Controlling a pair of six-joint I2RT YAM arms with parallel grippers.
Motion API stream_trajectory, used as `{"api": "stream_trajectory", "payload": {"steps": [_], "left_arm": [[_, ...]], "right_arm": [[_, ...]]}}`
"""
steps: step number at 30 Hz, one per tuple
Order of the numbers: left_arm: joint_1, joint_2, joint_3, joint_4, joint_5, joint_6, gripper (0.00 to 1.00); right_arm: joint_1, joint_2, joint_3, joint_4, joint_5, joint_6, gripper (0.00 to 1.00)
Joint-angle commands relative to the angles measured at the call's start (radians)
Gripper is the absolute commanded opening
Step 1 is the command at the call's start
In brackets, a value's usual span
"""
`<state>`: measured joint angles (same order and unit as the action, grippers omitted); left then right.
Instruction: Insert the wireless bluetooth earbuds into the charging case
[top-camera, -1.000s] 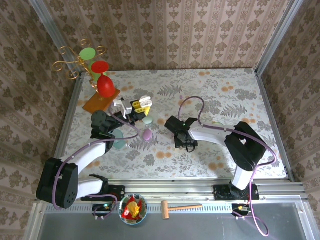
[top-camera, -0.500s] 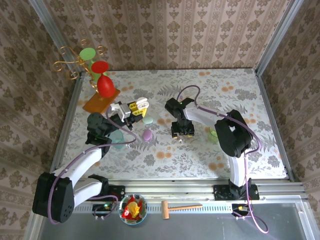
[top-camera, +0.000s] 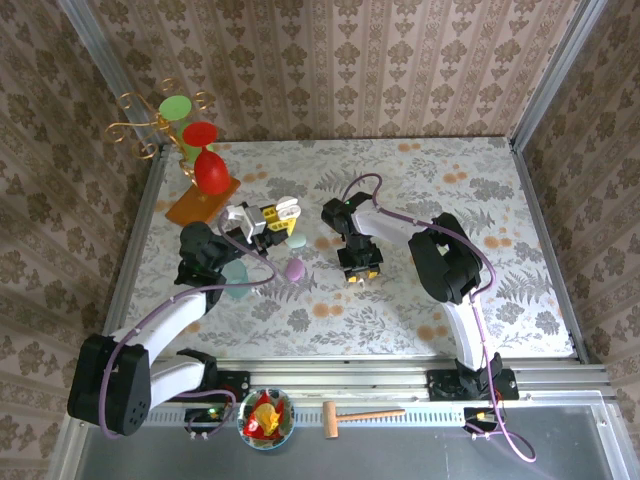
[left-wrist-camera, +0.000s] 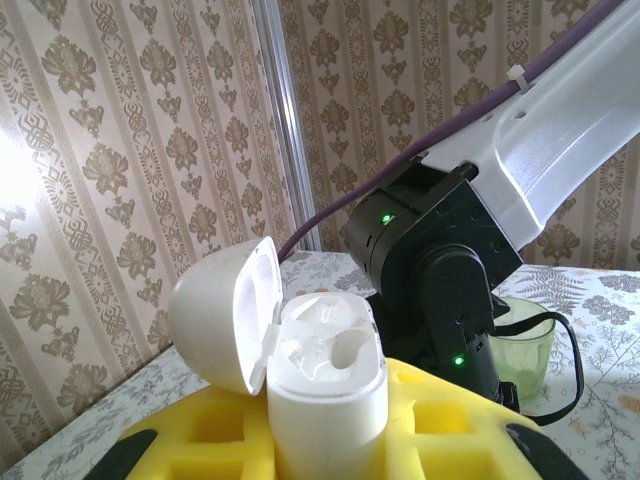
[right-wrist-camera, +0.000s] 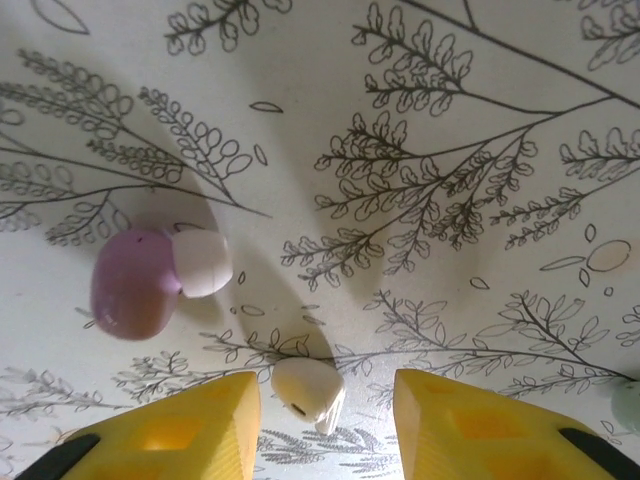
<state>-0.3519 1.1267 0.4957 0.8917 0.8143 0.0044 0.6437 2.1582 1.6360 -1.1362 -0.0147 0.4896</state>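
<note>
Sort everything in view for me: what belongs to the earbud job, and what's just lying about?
Job: open white charging case; white earbud; second earbud.
Lying about: green cup; lilac oval; mint oval; wooden mallet; glass bowl.

Top camera looks steeply down from behind the arm bases (top-camera: 465, 385) over the whole tabletop (top-camera: 480, 180). Left wrist camera looks level past the close charging case (left-wrist-camera: 325, 390) at the right arm (left-wrist-camera: 445, 250). Right wrist camera faces straight down, near that tabletop.
</note>
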Motion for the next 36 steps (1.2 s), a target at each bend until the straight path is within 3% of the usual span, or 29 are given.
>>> {"api": "stream_trajectory", "payload": {"steps": [1, 21, 36], "left_arm": [[0.007, 0.013, 0.006, 0.059, 0.02, -0.008, 0.0], [0.007, 0.028, 0.014, 0.067, 0.031, -0.02, 0.0], [0.001, 0.061, 0.015, 0.093, 0.034, -0.047, 0.0]], "right_arm": [[0.007, 0.026, 0.037, -0.069, 0.021, -0.028, 0.38], [0.007, 0.045, 0.011, -0.018, 0.006, -0.024, 0.26], [0.007, -0.247, -0.16, 0.241, 0.09, -0.055, 0.28]]}}
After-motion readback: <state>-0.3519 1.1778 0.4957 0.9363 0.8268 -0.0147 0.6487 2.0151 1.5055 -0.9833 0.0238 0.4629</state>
